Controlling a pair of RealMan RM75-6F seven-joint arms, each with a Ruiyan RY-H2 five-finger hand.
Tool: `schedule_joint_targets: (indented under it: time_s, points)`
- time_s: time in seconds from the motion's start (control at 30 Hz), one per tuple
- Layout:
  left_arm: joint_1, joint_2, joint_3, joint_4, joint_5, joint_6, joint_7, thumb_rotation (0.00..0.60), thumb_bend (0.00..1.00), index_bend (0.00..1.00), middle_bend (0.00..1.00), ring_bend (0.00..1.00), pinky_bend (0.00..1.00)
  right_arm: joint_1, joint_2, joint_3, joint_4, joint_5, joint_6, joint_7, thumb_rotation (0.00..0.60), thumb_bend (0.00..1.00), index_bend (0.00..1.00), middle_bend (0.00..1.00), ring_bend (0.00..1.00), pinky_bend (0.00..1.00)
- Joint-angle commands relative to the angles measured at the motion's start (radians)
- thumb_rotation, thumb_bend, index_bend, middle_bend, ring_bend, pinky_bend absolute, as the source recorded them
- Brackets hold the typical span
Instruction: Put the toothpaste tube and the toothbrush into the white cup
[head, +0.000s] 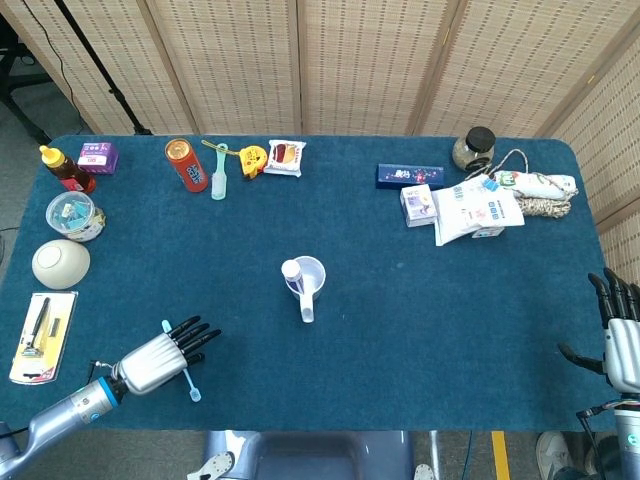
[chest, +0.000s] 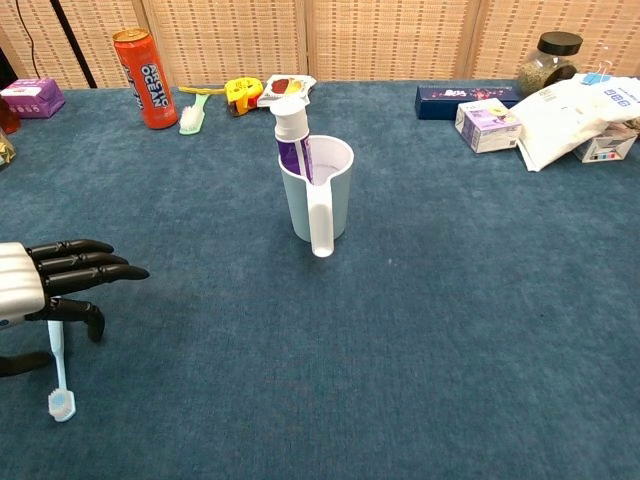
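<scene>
Lying flat on the blue cloth right under our left hand (chest: 45, 285), the toothbrush (chest: 57, 366) is the thing yet to be moved. Our fingers (chest: 95, 271) are spread and straight above its handle, holding nothing; whether the thumb touches the handle we cannot tell. In the head view the handle tip pokes out behind the knuckles and the bristle head lies out on the thumb side, toward the table's near edge.

We judge the toothbrush light, stiff and thin, with a smooth plastic handle that sits low in the cloth, so it may slip or roll out of a loose pinch. Mid-handle, just below our knuckles, looks the best place to pinch it, leaving the bristle end free.

Well ahead of the fingertips stands the white cup (chest: 320, 200), upright, handle toward us, with the toothpaste tube (chest: 292, 135) already standing inside, leaning at its left rim. It looks light and could tip.

Our right hand (head: 622, 340) rests far off, fingers apart and empty.
</scene>
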Motion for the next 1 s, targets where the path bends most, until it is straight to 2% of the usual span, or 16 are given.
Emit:
schedule_joint_targets:
  time_s: [0.03,0.23,0.6,1.0]
  points:
    - [0.001,-0.005,0.003,0.005,-0.003,0.001,-0.002,0.600,0.36,0.42,0.00,0.00,0.00,-0.001,0.001,0.001,-0.001,-0.001,-0.001,0.001,0.600,0.00,0.00,0.00,0.00,0.00]
    - [0.001,-0.014,0.004,0.014,-0.009,0.001,-0.004,0.600,0.36,0.43,0.00,0.00,0.00,-0.002,0.002,0.001,-0.001,-0.004,-0.002,0.004,0.600,0.00,0.00,0.00,0.00,0.00]
    - [0.001,-0.042,0.005,0.030,-0.015,0.000,0.004,0.600,0.39,0.60,0.00,0.00,0.00,-0.003,0.002,0.005,-0.003,-0.009,0.000,0.009,0.600,0.00,0.00,0.00,0.00,0.00]
    - [0.003,-0.035,-0.002,0.015,-0.027,0.024,0.006,0.600,0.40,0.62,0.00,0.00,0.00,-0.005,0.004,0.004,-0.004,-0.017,-0.002,0.018,0.600,0.00,0.00,0.00,0.00,0.00]
